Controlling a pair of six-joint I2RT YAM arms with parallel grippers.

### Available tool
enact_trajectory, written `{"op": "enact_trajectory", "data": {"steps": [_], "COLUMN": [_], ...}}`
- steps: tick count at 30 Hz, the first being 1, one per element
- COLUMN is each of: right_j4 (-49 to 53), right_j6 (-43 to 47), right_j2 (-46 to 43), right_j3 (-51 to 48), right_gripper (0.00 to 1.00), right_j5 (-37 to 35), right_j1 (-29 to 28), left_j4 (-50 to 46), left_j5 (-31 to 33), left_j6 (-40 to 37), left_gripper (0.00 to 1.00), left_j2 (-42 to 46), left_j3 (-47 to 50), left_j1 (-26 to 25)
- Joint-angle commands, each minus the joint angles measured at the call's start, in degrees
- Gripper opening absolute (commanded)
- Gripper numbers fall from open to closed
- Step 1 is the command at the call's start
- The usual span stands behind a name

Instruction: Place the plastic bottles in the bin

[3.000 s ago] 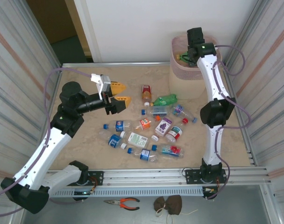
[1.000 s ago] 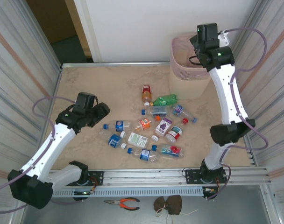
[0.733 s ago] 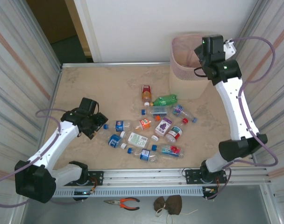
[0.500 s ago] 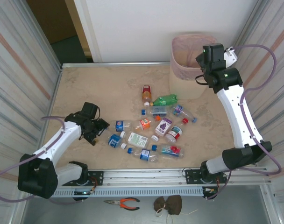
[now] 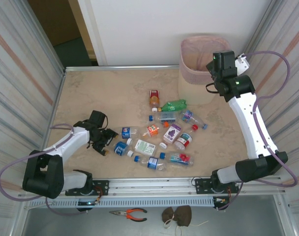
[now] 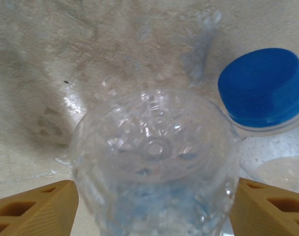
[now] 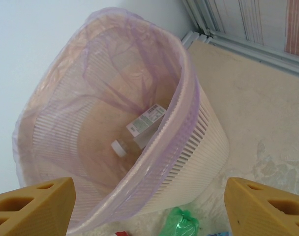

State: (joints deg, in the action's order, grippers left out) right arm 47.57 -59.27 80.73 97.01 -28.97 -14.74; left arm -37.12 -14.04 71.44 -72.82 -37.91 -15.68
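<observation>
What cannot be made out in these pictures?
Left wrist view: the clear bottle is cut off by the bottom edge; whether the left gripper grips it is unclear.
Right wrist view: the bin wall hides part of its contents.
Top view: labels on the plastic bottles are unreadably small.

Left wrist cam: clear bottle (image 6: 154,157) cut off at btm edge; I can't tell if left gripper (image 6: 154,196) actually touches it. Right wrist cam: green bottle (image 7: 181,222) cropped at btm.

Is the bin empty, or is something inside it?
Not empty: the right wrist view shows a labelled bottle lying inside the bin.
</observation>
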Motion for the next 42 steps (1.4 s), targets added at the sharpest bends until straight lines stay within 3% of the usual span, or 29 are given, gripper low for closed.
{"op": "enact_trajectory", "data": {"steps": [1,10,19,24,35,38,42], "right_j4": [-0.55,-0.65,-5.80,-21.35,-39.81,-42.34,-43.42], "right_j6": [0.99,1.13,5.43,17.50,30.52,33.61,40.29], "right_j2": [-2.23,-2.85,-5.90,-11.76,-16.57,-17.05,-18.37], "right_j3": [-0.76,-0.69,-3.23,-11.84,-21.82,-23.58,-26.05], "right_gripper": [0.78,0.76,0.75,0.73,0.73,0.73,0.75], "right_j5": [-2.39,-2.33,1.13,14.63,52.06,59.01,61.79], "right_j1": [0.15,0.15,-0.31,-0.36,-0.81,-2.59,-7.37], "left_j4": [1.06,0.58,-6.99,-5.21,20.10,25.15,33.06], "left_j5": [-1.02,-1.19,3.14,3.71,-4.81,-9.10,-17.95], "left_j6": [1.58,1.03,-2.69,-8.72,-27.01,-32.63,-38.75], "left_gripper": [0.74,0.64,0.61,0.57,0.43,0.44,0.48], "left_j2": [-0.99,-0.04,9.65,17.87,33.78,34.32,32.66], "left_j3": [1.25,1.42,-1.58,-2.96,-1.59,-2.92,-5.29], "left_j1": [0.61,1.32,1.97,2.24,2.53,2.54,2.50]}}
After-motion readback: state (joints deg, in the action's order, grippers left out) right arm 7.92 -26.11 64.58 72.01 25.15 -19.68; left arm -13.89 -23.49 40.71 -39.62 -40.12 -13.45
